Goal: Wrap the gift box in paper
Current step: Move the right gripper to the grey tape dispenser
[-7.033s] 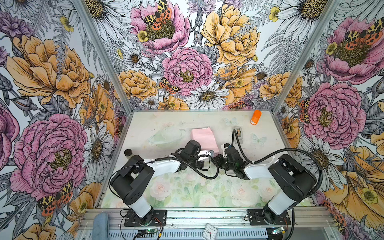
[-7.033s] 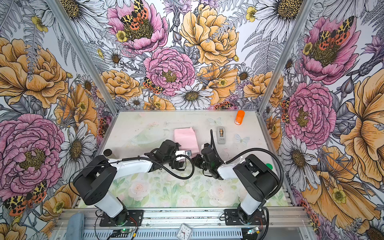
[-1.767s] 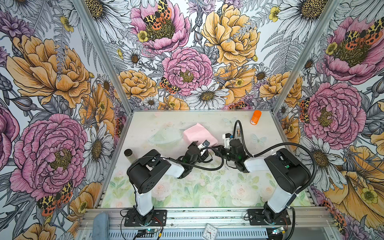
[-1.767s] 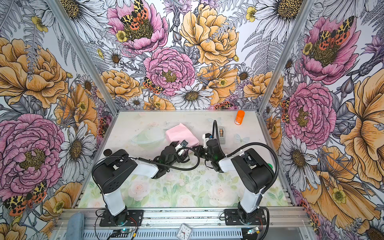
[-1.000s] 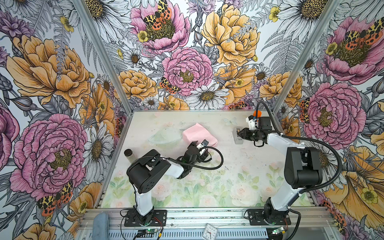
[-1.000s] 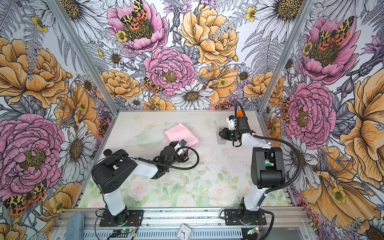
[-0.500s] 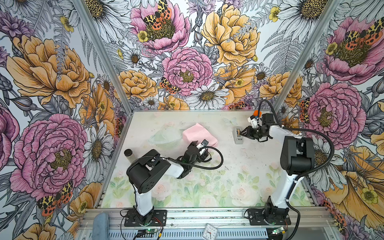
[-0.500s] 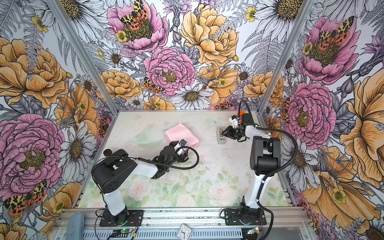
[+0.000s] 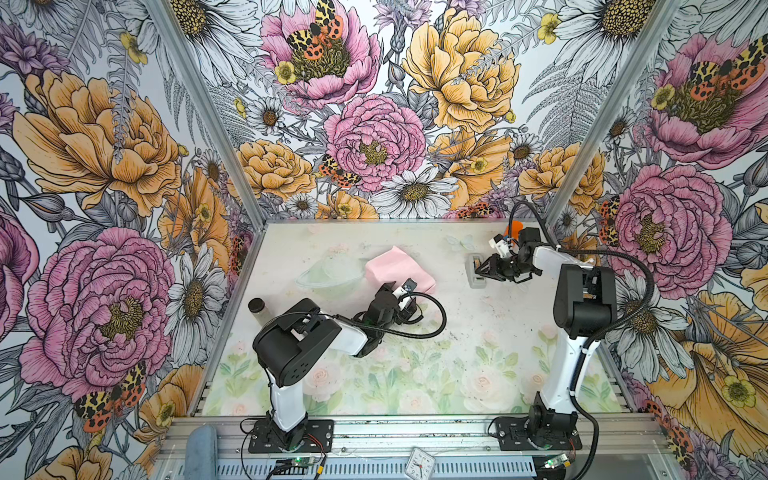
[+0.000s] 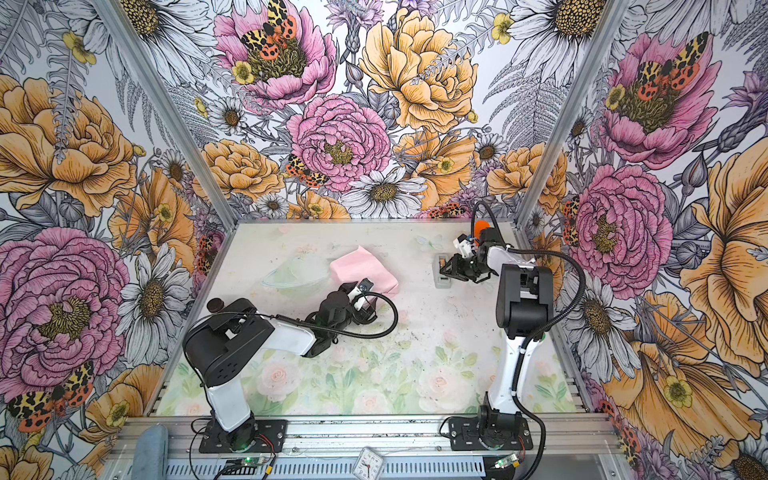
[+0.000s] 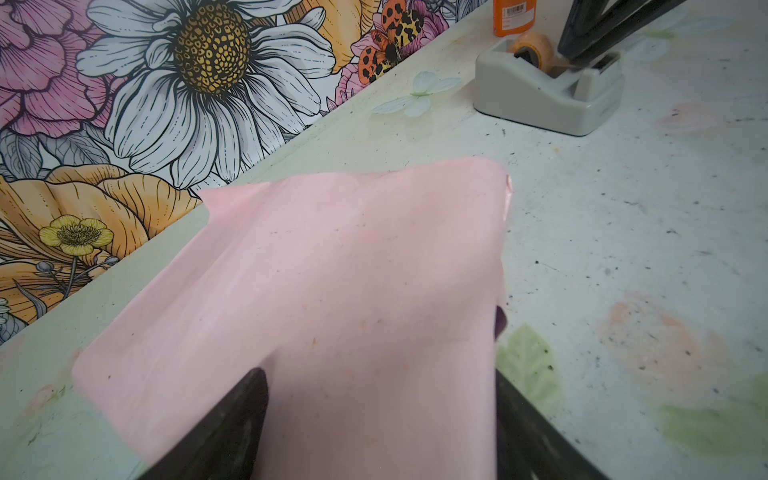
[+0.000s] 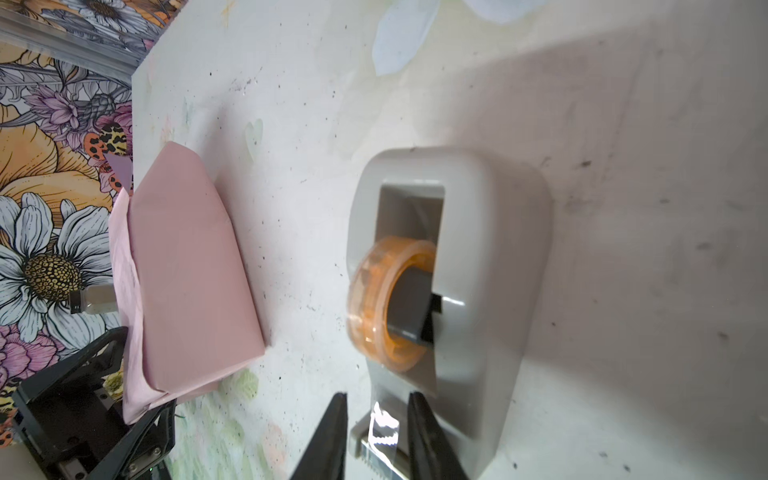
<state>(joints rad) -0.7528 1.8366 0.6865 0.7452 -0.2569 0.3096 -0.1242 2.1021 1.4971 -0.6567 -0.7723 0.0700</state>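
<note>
The gift box is hidden inside the paper (image 9: 399, 270) (image 10: 363, 270), which is folded round it pale-pink side out as a low parcel on the table. My left gripper (image 9: 409, 301) (image 10: 365, 299) (image 11: 378, 374) holds the parcel's near end, one black finger (image 11: 232, 415) on each side, with pink paper (image 11: 332, 270) filling the gap. Far to the right, my right gripper (image 9: 478, 270) (image 10: 442, 270) (image 12: 376, 397) is at the cutter end of the grey tape dispenser (image 12: 490, 291). Its jaws stand a little apart with the loose clear tape end between them.
The tape dispenser (image 9: 475, 276) (image 10: 441, 277) (image 11: 540, 95) stands at the back right. An orange bottle (image 9: 515, 227) (image 11: 509, 16) is behind it near the corner post. A clear dish (image 9: 328, 276) lies left of the parcel, and a dark cylinder (image 9: 256, 305) stands by the left edge.
My right gripper left the parcel's side and swung out to the tape dispenser, settling at its cutter. The left gripper and the parcel have turned and shifted a little.
</note>
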